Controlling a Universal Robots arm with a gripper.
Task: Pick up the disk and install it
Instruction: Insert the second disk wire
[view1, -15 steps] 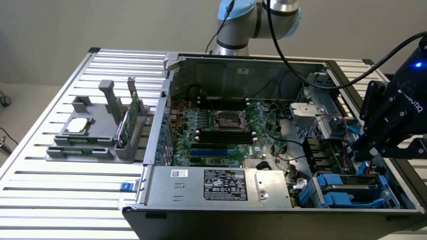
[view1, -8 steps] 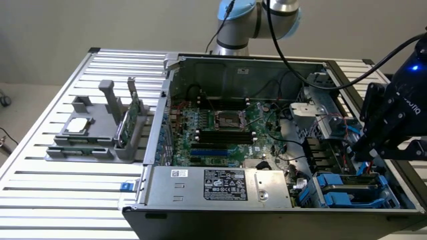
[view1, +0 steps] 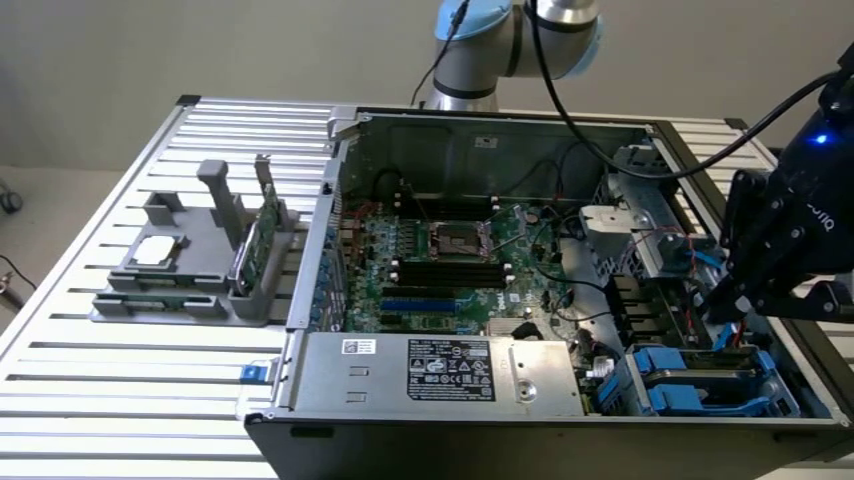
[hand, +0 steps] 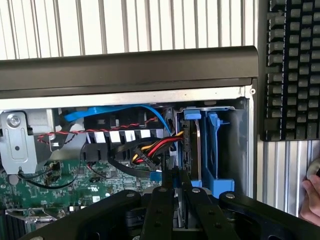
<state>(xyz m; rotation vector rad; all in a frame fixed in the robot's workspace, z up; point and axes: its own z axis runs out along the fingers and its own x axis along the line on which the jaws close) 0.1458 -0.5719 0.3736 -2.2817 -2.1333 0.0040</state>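
One gripper (hand: 175, 187) hangs over the drive bay at the computer case's (view1: 441, 125) corner nearest the exterior view's right. Its two black jaws sit close together, just above the disk (hand: 192, 150). Disk stands upright w/ its blue frame, inside the bay, below the jaws.

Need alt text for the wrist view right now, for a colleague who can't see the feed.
The pincer hangs over the blue-framed disk, which stands on edge in the drive bay at the corner of the open computer case. Beside the bay run red, yellow and black cables above a green motherboard.
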